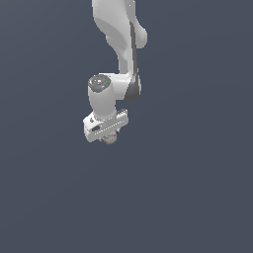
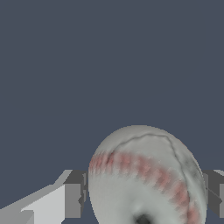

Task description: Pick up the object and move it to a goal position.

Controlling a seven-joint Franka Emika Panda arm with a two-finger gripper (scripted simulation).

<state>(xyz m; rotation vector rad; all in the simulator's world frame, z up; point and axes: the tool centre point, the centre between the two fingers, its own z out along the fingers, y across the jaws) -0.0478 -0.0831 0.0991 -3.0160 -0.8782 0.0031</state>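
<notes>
As the exterior view shows it, my arm (image 1: 116, 44) points down and the ball (image 1: 109, 138) peeks out just beneath my fingers (image 1: 109, 138). Seen from my wrist, the ball (image 2: 146, 177) sits clamped between both fingers (image 2: 74, 199), red stitching facing the camera.
</notes>
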